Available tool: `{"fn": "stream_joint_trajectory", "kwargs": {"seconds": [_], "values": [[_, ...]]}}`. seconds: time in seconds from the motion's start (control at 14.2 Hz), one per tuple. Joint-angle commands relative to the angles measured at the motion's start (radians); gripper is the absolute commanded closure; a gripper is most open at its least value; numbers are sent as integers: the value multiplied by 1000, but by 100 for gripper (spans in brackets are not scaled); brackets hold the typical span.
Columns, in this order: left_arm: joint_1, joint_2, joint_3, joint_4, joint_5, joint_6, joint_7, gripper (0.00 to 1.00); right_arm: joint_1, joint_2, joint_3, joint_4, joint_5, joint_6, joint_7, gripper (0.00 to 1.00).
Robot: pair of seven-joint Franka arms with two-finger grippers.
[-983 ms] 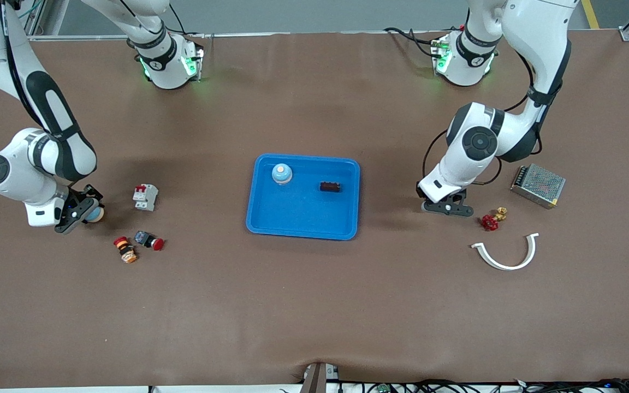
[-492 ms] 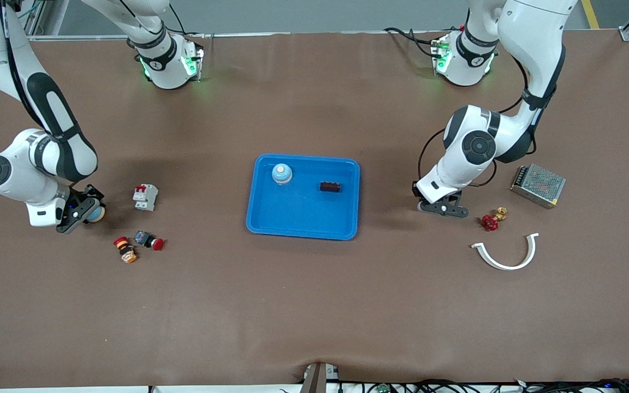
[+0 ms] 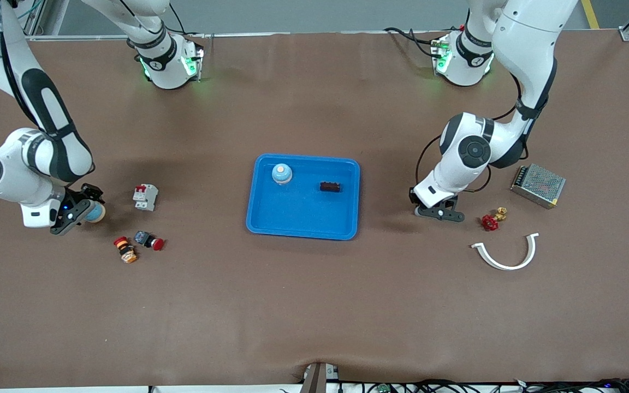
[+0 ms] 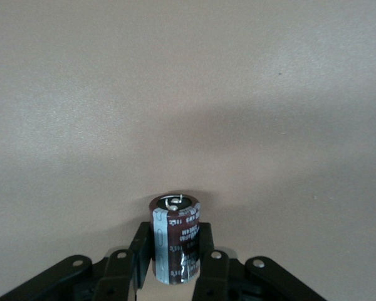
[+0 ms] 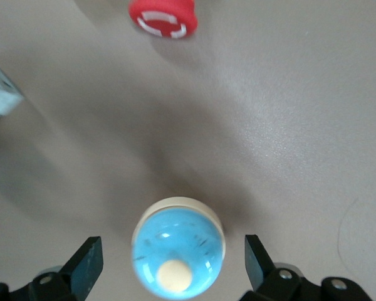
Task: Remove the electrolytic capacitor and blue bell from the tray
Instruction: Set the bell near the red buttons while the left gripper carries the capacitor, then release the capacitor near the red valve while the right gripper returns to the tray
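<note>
My right gripper (image 3: pixel 86 209) (image 5: pixel 172 257) is open at the right arm's end of the table. A blue bell (image 5: pixel 178 251) (image 3: pixel 96 213) with a cream button stands on the table between its fingers, touching neither. My left gripper (image 3: pixel 437 212) (image 4: pixel 174 243) hangs low over the table between the blue tray (image 3: pixel 303 228) and the red valve, shut on a dark brown capacitor (image 4: pixel 175 232) with a grey stripe. In the tray stand another blue bell (image 3: pixel 282 173) and another dark capacitor (image 3: pixel 330 187).
A white circuit breaker (image 3: pixel 145 196) and two push buttons (image 3: pixel 149 240) (image 3: pixel 125 249) lie near the right gripper. A red valve (image 3: pixel 490 221), a white curved strip (image 3: pixel 505 255) and a metal mesh box (image 3: pixel 537 185) lie near the left arm.
The right gripper has opened and let go of the blue bell, which now stands free on the table. The left gripper has moved slightly toward the tray with the capacitor.
</note>
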Motion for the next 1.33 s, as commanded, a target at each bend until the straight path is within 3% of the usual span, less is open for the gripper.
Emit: {"fn": "stream_joint_trajectory", "kwargs": {"seconds": [0.0,0.21,0.7,0.84,0.91,0.98,1.26], "values": [[3,5,-1,11,-15,10,17,100,22,-130,28,45,3,-206,151,0],[3,14,-1,13,-15,16,17,100,107,-212,28,97,3,-353,352,0],[0,36,-1,22,-13,38,2,100,354,-366,28,96,3,-479,859,0],[0,43,-1,33,-13,38,-47,63,429,-377,28,96,3,-485,1008,0],[-1,45,-1,37,-13,36,-70,36,469,-380,28,94,3,-486,1098,0],[-1,46,-1,42,-12,35,-76,0,510,-380,28,94,3,-486,1180,0],[0,34,-1,48,-12,20,-113,0,650,-365,28,85,60,-427,1450,0]]}}
